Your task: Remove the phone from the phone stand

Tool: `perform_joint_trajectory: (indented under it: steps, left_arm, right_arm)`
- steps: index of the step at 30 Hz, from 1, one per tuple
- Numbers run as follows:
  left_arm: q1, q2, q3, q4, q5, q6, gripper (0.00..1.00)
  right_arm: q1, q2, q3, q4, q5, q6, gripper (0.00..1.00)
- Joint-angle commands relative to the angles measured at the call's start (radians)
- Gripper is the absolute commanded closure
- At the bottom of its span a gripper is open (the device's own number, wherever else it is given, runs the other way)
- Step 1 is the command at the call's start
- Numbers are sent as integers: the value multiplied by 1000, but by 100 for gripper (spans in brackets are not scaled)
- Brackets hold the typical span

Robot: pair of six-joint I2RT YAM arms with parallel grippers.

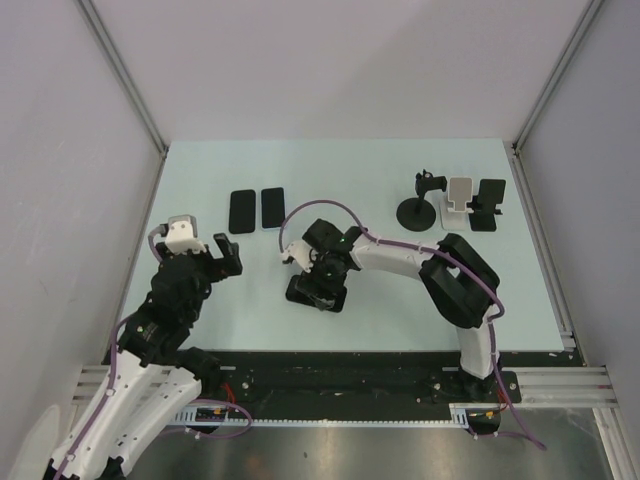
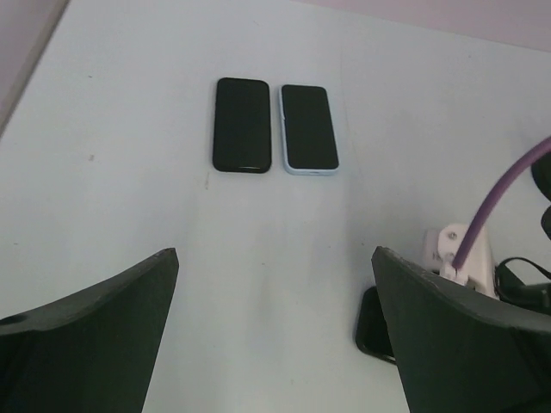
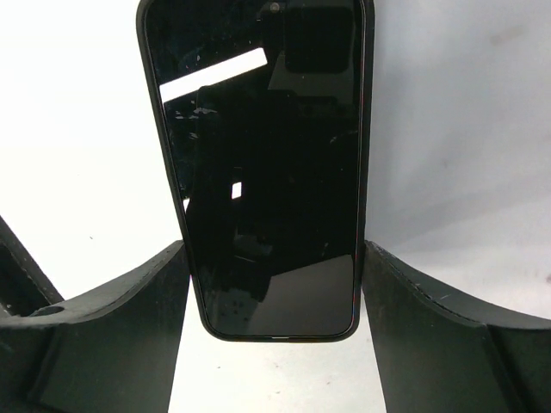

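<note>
A black phone (image 3: 271,172) lies between the fingers of my right gripper (image 3: 274,248), which close on its two long sides near its lower end. In the top view my right gripper (image 1: 320,275) is low over the table's middle, with the phone (image 1: 302,291) showing under it. The phone's corner also shows in the left wrist view (image 2: 370,327). The phone stands are at the back right: a round black one (image 1: 417,212), a white one (image 1: 459,200) and a black one (image 1: 489,206). All three hold nothing. My left gripper (image 1: 228,254) is open and empty.
Two more phones lie flat side by side at the back left, a black one (image 1: 243,211) (image 2: 242,125) and a light-edged one (image 1: 272,208) (image 2: 309,127). The right arm's purple cable (image 1: 320,206) loops over the middle. Grey walls close in the table.
</note>
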State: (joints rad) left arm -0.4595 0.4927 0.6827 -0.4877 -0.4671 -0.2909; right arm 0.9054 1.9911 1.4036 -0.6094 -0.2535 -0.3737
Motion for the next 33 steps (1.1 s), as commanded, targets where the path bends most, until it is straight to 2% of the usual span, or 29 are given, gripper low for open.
perform_joint_trajectory:
  steps: [1, 5, 9, 11, 17, 20, 29, 33]
  left_arm:
    - [8, 24, -14, 29, 149, -155, 0]
    - [7, 107, -46, 72, 313, -260, 0]
    - [-8, 197, -125, 232, 497, -384, 0]
    - [-46, 250, -150, 291, 524, -428, 0]
    - [-177, 403, -187, 527, 470, -545, 0]
    - [-197, 484, -224, 653, 470, -631, 4]
    - [-257, 737, -207, 802, 387, -738, 14]
    - [-258, 829, -184, 831, 387, -769, 23]
  right_arm:
    - [-69, -72, -101, 46, 101, 325, 73]
    - [-143, -165, -231, 158, 27, 449, 80]
    - [-195, -250, -330, 293, -39, 545, 83]
    - [-204, -279, -357, 328, -67, 587, 83]
    - [-215, -325, -456, 483, -147, 694, 83]
    - [-218, -344, -497, 557, -151, 748, 83]
    - [-226, -357, -552, 669, -184, 822, 83]
    - [-227, -357, -578, 718, -197, 848, 83]
